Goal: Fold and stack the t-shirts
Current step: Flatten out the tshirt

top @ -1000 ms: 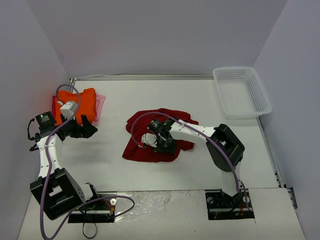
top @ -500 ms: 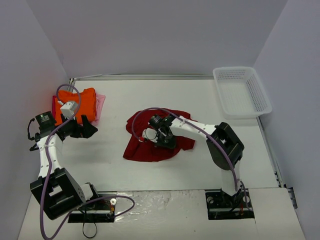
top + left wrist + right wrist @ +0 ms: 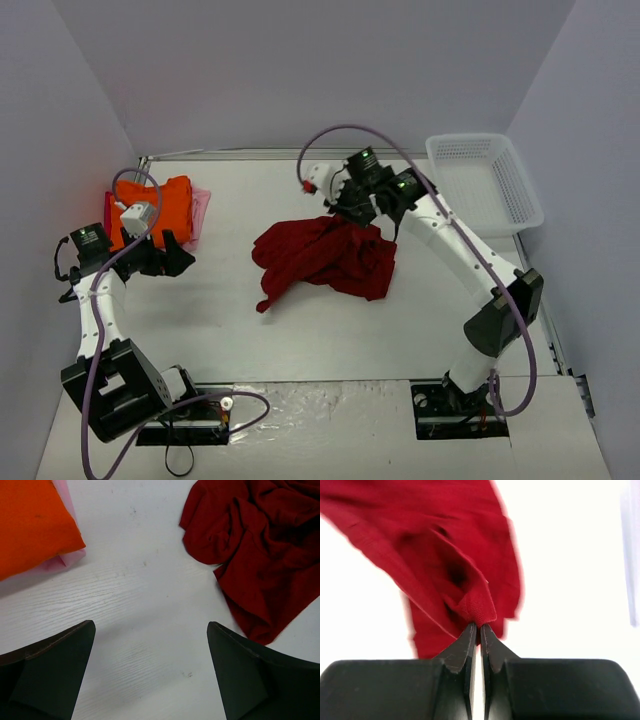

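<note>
Jaws of the right gripper point(image 3: 476, 626) are pressed together on a small ribbed fold of the dark red shirt point(image 3: 465, 555), which hangs crumpled from the pinch. From above, most of that shirt point(image 3: 325, 258) lies bunched on the table point(image 3: 400, 340) just below these jaws and off to their left. The left gripper point(image 3: 150, 625) stands with its jaws spread wide and nothing between them, above bare table. The red cloth point(image 3: 255, 555) is ahead of them to the right, and the orange shirt point(image 3: 30, 525) is ahead to the left.

The step in hand looks like lifting the red shirt to shake it out before folding. To do it well, the right arm would probably need to rise until the cloth hangs free of the table. The hold is thin, on one edge only, so a smooth pull seems safer than a jerk. A second hold by the left gripper on another edge would likely help spread it flat.

Counted: four shirts, two red, one orange and one pink point(image 3: 200, 212), the pink one under the orange. One white basket point(image 3: 480, 190) sits to the right of the right jaws, and two grippers.
</note>
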